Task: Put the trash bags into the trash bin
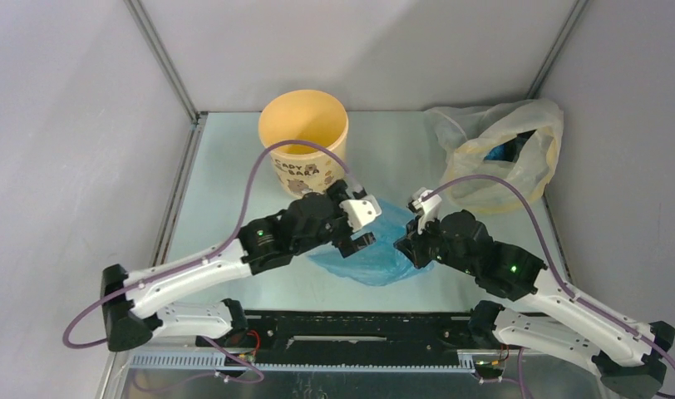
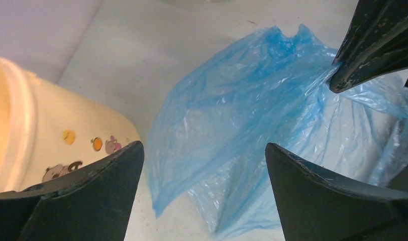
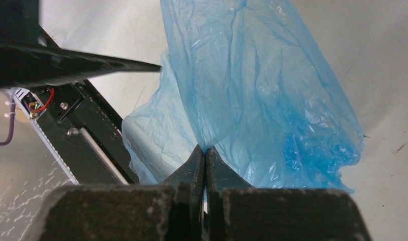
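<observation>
A thin translucent blue trash bag [image 1: 374,251] hangs crumpled from my right gripper; it also shows in the left wrist view [image 2: 252,125] and the right wrist view [image 3: 262,100]. The yellow-orange trash bin [image 1: 303,137] with cartoon prints stands upright at the back left; its side shows in the left wrist view [image 2: 56,135]. My left gripper [image 2: 204,150] is open and empty, its fingers straddling the bag's left edge just above it. My right gripper [image 3: 205,149] is shut on a fold of the blue bag at its right edge.
A larger pale yellowish see-through plastic bag [image 1: 505,154] with blue contents sits at the back right by the wall. A black rail [image 1: 359,328] runs along the near table edge. Grey walls enclose the table on the left, back and right.
</observation>
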Available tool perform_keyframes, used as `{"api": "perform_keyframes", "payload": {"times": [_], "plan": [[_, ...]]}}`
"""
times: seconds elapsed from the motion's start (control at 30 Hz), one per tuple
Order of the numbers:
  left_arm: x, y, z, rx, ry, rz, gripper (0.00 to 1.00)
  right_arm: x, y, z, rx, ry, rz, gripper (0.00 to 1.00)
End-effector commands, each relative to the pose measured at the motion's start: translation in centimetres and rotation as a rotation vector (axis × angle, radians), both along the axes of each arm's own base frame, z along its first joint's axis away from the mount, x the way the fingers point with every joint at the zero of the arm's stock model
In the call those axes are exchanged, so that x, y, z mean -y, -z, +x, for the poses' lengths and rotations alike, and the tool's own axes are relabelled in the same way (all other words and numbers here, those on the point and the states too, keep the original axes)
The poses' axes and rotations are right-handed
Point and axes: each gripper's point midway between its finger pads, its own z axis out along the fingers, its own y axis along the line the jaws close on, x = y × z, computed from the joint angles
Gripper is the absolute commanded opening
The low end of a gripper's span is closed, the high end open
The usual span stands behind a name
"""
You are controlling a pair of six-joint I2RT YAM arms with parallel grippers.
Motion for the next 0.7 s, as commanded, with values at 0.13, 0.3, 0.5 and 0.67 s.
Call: {"api": "perform_keyframes", "payload": {"times": [0.13, 0.3, 0.5, 0.67], "plan": [[4.7, 0.2, -0.4, 0.036, 0.190, 0.012, 0.82, 0.1, -2.0, -0.3, 0.021, -0.018, 0.034, 0.00], [4.2, -0.1, 1.4, 0.029, 0.067, 0.030, 0.02, 1.2, -1.4, 0.2, 0.013, 0.044, 0.001, 0.00], [1.6, -3.6, 2.5, 0.007, -0.129, -0.069, 0.00, 4.1, -0.2, 2.2, 0.038, 0.222, -0.099, 0.22], [-0.4, -6.9, 1.9, -0.034, -0.205, -0.138, 0.00, 5.7, -1.3, 3.6, 0.093, 0.335, -0.111, 0.46]]}}
